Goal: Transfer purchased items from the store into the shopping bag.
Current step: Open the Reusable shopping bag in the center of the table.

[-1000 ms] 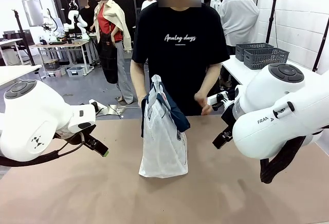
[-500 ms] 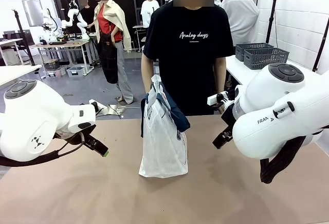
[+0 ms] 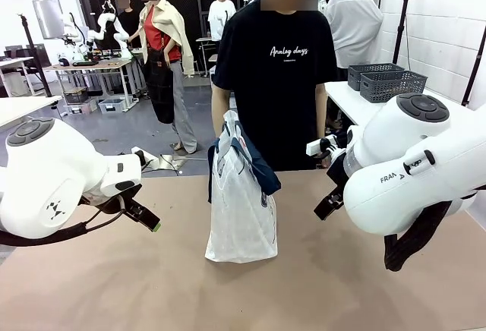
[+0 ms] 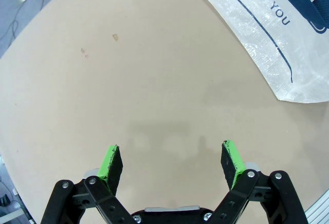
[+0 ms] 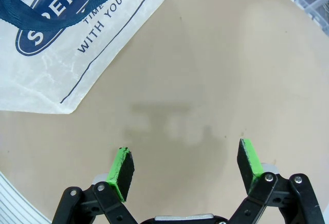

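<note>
Brown tabletop [image 3: 114, 285] carries translucent white plastic navy-handled shopping bag [image 3: 241, 217] upright at centre, left gripper [image 4: 172, 154] and right gripper [image 5: 185, 160] flanking, both spread wide and empty.

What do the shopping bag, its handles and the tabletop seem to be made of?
Shopping bag: thin translucent white plastic, likely woven, judging by the faint grid texture and sheen in the wrist views.
Handles: navy fabric webbing, matte, hanging limp over the bag.
Tabletop: smooth matte tan sheet, perhaps board or laminate; cannot tell which.

Bare tabletop [image 3: 114, 285] either side of the upright shopping bag [image 3: 241, 209] mid-table
</note>
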